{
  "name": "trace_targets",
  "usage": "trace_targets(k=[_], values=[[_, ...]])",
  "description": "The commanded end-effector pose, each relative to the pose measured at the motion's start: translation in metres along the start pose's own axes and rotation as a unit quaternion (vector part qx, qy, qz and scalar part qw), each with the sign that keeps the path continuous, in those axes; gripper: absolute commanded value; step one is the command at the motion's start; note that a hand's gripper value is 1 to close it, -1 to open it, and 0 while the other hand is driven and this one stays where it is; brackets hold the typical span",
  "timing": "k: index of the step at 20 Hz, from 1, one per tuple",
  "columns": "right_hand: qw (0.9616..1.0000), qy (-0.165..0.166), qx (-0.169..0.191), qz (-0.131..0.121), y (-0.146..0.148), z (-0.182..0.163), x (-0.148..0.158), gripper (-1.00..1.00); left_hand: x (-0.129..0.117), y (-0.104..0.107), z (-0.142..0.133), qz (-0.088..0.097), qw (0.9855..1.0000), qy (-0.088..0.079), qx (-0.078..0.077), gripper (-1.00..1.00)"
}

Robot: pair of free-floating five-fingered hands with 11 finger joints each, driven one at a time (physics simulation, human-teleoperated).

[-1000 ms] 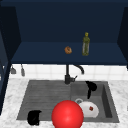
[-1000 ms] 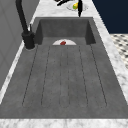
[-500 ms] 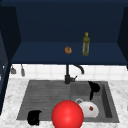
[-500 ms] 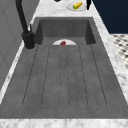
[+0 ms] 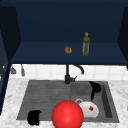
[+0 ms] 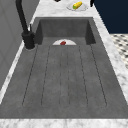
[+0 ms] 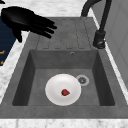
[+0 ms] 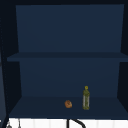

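Note:
My right hand point(image 7: 25, 21) hovers open above the front rim of the sink basin point(image 7: 25, 75), fingers straight and pointing toward the back wall, thumb hanging down. The front view shows this right hand point(image 5: 95, 88) over the basin. It holds nothing. Below it a white plate point(image 7: 56, 86) lies on the basin floor with a small red piece point(image 7: 65, 92) on it. My left hand point(image 5: 34, 117) floats at the front left corner of the drainboard point(image 5: 45, 95). A big red ball point(image 5: 67, 115) sits in front of the sink's front edge, between the hands.
A black faucet point(image 5: 67, 75) stands behind the sink. On the dark blue shelf point(image 5: 45, 56) above are a green bottle point(image 5: 86, 44) and a small orange thing point(image 5: 68, 50). A plate with a yellow-green item point(image 6: 77, 5) rests on the counter beyond the basin.

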Motion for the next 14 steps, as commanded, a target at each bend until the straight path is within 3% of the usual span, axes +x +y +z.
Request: trace_targets(k=[1,4,8,14], values=[[1.0,0.002,0.005,0.001,0.002,0.006,0.0,-1.0,0.0,0.0,0.0,0.0,1.0,0.0,0.0,0.0],[0.9997,0.01,0.023,0.005,0.011,0.019,-0.002,-1.0,0.0,0.0,0.0,0.0,1.0,0.0,0.0,0.0],[0.9987,0.024,0.029,0.035,0.032,0.035,-0.001,-1.0,0.0,0.0,0.0,0.0,1.0,0.0,0.0,0.0],[0.9951,0.064,0.062,0.042,0.045,0.049,-0.004,-1.0,0.0,0.0,0.0,0.0,1.0,0.0,0.0,0.0]])
